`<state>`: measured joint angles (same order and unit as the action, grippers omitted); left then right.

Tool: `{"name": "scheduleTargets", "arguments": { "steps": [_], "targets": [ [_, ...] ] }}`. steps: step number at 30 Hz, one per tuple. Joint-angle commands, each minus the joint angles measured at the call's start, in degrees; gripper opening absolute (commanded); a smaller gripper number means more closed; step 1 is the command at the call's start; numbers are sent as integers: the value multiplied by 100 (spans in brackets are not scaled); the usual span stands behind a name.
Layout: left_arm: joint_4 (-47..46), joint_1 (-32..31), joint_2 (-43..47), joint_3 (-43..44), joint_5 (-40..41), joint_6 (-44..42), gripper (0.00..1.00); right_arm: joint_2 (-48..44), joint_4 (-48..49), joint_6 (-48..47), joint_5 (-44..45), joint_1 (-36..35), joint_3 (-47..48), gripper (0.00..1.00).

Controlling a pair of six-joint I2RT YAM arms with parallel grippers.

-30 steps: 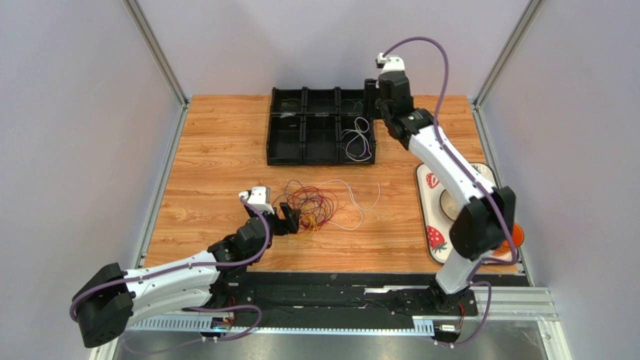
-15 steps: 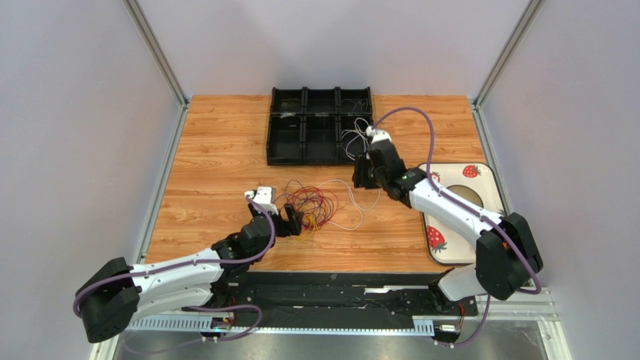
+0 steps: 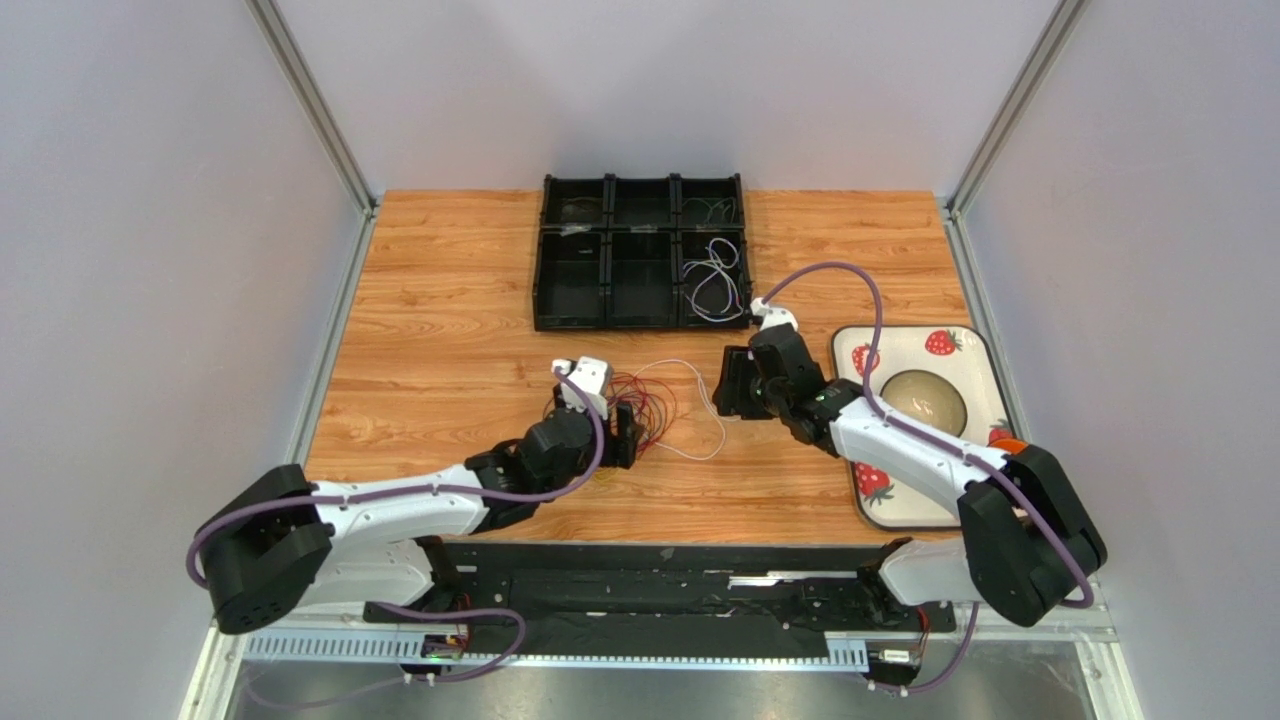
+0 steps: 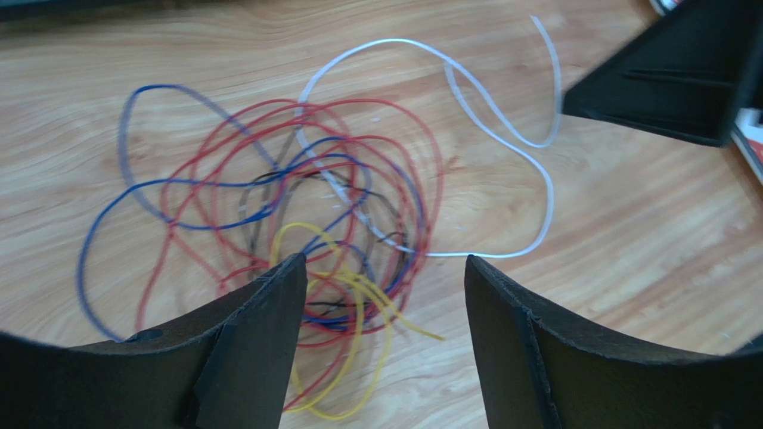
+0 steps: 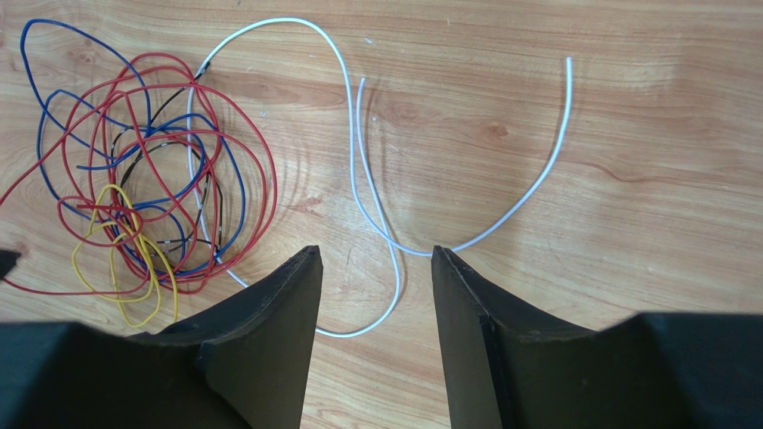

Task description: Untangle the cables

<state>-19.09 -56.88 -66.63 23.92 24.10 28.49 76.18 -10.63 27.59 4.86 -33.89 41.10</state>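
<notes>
A tangle of thin red, blue, yellow and dark cables (image 3: 643, 408) lies on the wooden table, with a white cable (image 3: 694, 402) looping out to its right. The tangle also shows in the left wrist view (image 4: 295, 214) and in the right wrist view (image 5: 143, 197). The white cable shows there too (image 4: 501, 152) (image 5: 376, 206). My left gripper (image 3: 628, 437) (image 4: 385, 268) is open and empty over the tangle's near edge. My right gripper (image 3: 727, 383) (image 5: 372, 259) is open and empty just above the white loop.
A black compartment tray (image 3: 643, 252) stands at the back, with more white cable (image 3: 715, 279) in its right front cell. A strawberry-patterned tray (image 3: 869, 465) with a bowl (image 3: 920, 398) sits at the right edge.
My right arm swung down from the black tray to the white cable beside the tangle. My left gripper moved right, onto the tangle's near edge.
</notes>
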Motion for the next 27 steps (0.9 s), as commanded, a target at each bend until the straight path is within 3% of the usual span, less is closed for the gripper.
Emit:
{"name": "scheduleTargets", "arguments": {
  "steps": [1, 8, 18, 22, 27],
  "targets": [
    [-148, -481, -446, 604, -1, -266, 73, 204, 719, -183, -179, 5, -129, 53],
    [2, -859, -2018, 1667, 157, -90, 65, 450, 1011, -290, -127, 23, -217, 53],
    [379, -877, -2978, 2801, 376, 376, 65, -6, 1195, 632, 752, 453, -682, 53],
    [1554, -868, -3461, 3608, 1033, 998, 64, -358, 1352, 976, 886, 708, -1121, 54],
    [2100, -764, -3830, 4119, 1123, 1280, 66, -385, 1406, 1037, 788, 840, -1166, 54]
  ]
}}
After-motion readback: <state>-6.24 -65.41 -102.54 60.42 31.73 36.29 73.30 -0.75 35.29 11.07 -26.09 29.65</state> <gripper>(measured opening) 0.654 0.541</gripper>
